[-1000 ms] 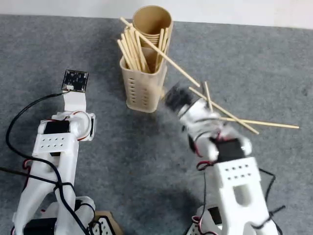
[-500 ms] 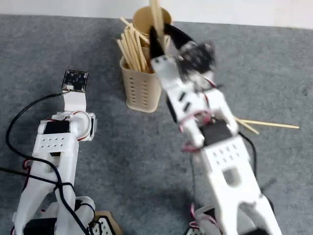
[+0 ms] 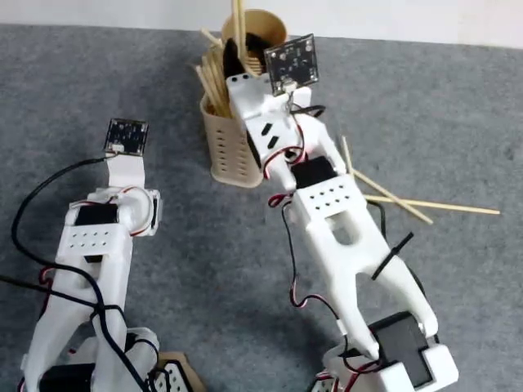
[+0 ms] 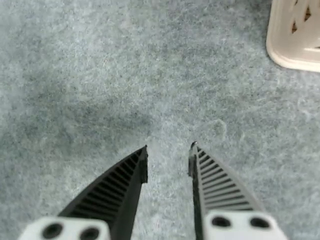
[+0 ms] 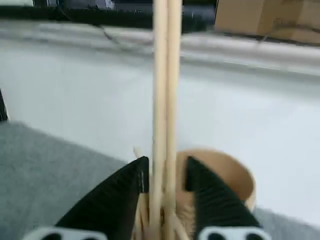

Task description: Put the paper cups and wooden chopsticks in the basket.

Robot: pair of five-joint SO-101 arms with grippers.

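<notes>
We see the right gripper (image 5: pixel 165 167) opening to let go of what look like two wooden chopsticks (image 5: pixel 167 75), upright just above the basket (image 3: pixel 233 155). The basket stands near the far edge of the grey mat (image 3: pixel 458 98), with paper cups (image 3: pixel 274 23) and bundled chopsticks (image 3: pixel 214 77) inside. Loose chopsticks (image 3: pixel 433 206) lie toward the mat's right edge. The left gripper (image 4: pixel 169 150) hangs over bare mat, jaws narrowly parted, holding nothing.

1. Swung the right gripper (image 5: pixel 165 167) from low beside the loose chopsticks (image 3: pixel 433 205) up and across to above the basket (image 3: pixel 225 151).
2. Carried a pair of chopsticks (image 5: pixel 167 75) along, now upright between its fingers, over the paper cup (image 5: pixel 235 175).
</notes>
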